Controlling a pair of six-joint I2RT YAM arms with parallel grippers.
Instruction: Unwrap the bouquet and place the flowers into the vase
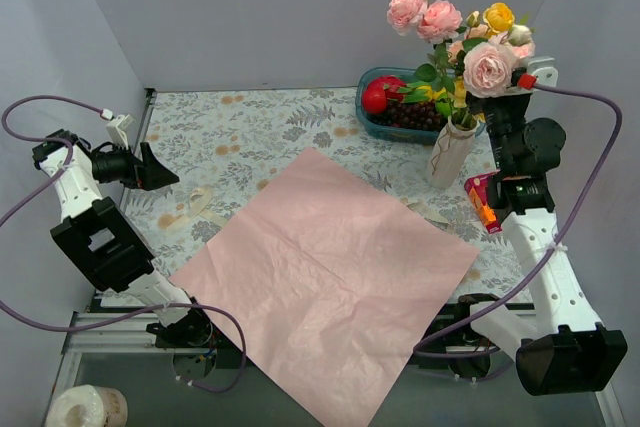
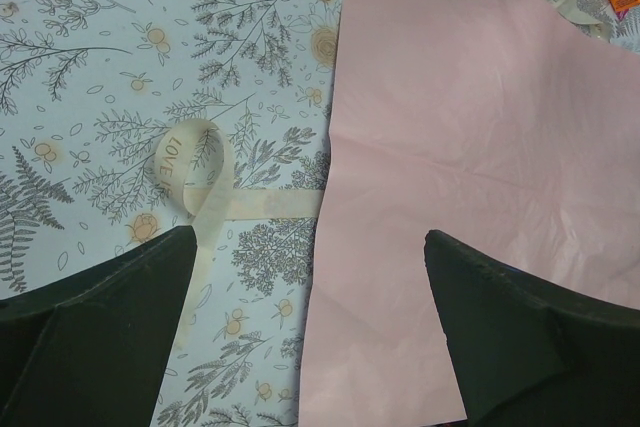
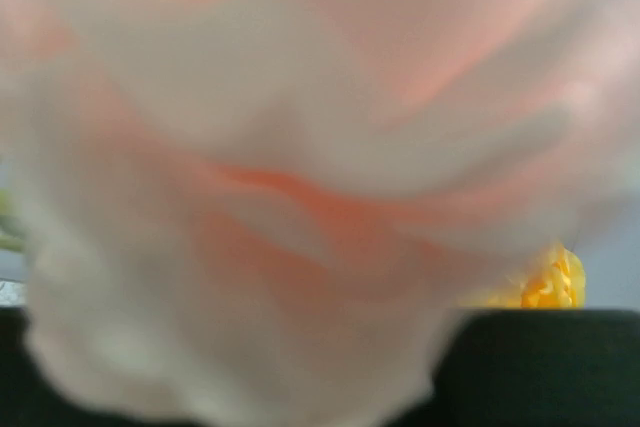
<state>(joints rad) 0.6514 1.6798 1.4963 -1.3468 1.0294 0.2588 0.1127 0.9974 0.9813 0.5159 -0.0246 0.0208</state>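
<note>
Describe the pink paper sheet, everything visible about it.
The paper is a large, thin, pale pink sheet, lightly creased, spread open and flat, lying like a diamond on the floral table. Its near corner overhangs the table's front edge between the arm bases. A cream ribbon reaches its left edge.

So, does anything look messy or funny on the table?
A little. The pink paper lies unfolded with one corner hanging off the near side of the table, and the cream ribbon lies loose beside it. A blurry pink rose fills the right wrist view.
</note>
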